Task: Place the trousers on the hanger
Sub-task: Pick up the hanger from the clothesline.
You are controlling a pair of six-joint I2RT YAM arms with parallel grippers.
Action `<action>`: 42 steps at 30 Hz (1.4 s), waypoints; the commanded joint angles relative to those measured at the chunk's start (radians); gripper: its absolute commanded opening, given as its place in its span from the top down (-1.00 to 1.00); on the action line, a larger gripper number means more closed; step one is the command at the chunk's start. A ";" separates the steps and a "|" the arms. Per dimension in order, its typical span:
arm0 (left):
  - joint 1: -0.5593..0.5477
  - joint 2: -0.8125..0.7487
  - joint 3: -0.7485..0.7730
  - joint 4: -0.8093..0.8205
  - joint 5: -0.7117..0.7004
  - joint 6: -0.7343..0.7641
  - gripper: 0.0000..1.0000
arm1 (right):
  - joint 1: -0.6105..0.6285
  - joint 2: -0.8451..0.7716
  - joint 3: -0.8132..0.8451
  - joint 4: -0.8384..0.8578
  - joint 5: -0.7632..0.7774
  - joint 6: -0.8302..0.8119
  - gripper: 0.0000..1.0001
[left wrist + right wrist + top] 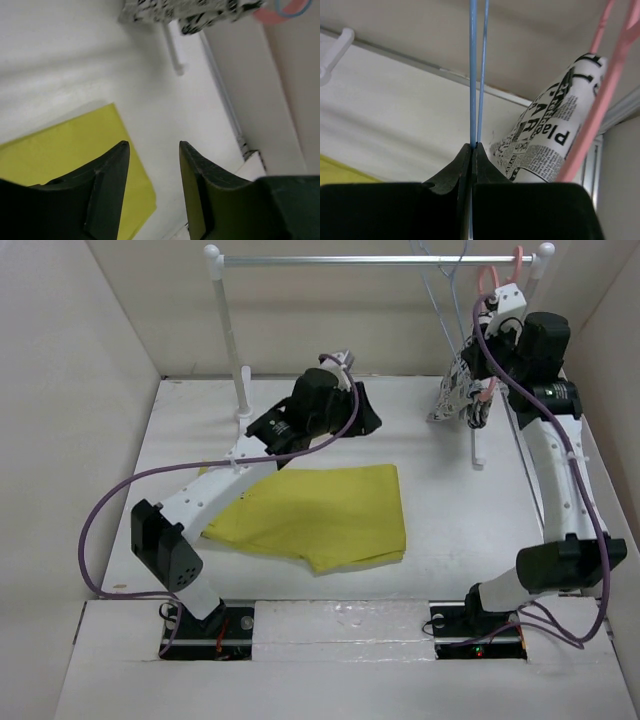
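Observation:
The mustard-yellow trousers (320, 512) lie folded flat on the white table in the top view; the left wrist view catches them at lower left (55, 155). Above their far edge my left gripper (366, 416) (154, 149) stands open, with the trousers' edge and bare table showing between its fingers. The thin pale-blue hanger (446, 302) hangs from the rail at the back right. In the right wrist view its two wires (477, 75) run straight up out of my right gripper (474, 146), which is shut on them. That gripper (478, 360) is raised near the rail's right end.
A white clothes rail (380, 259) on two posts spans the back. A pink hanger (600, 100) bearing black-and-white printed cloth (455, 392) (555, 145) hangs just right of the blue one. White walls close in the table on three sides.

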 commanded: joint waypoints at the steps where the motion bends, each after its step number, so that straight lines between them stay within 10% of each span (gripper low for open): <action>1: -0.002 0.009 0.138 0.000 0.061 0.015 0.18 | 0.019 -0.109 0.007 0.109 0.062 0.001 1.00; 12: -0.033 0.174 0.543 -0.006 0.122 -0.017 0.07 | 0.117 -0.340 -0.320 0.043 0.126 -0.006 1.00; 27: -0.042 0.375 0.628 0.010 0.017 -0.008 0.17 | 0.345 -0.494 -0.534 -0.042 0.328 0.023 1.00; 42: -0.042 0.332 0.475 0.013 0.012 -0.004 0.90 | 0.546 -0.473 -0.576 -0.183 0.572 0.107 1.00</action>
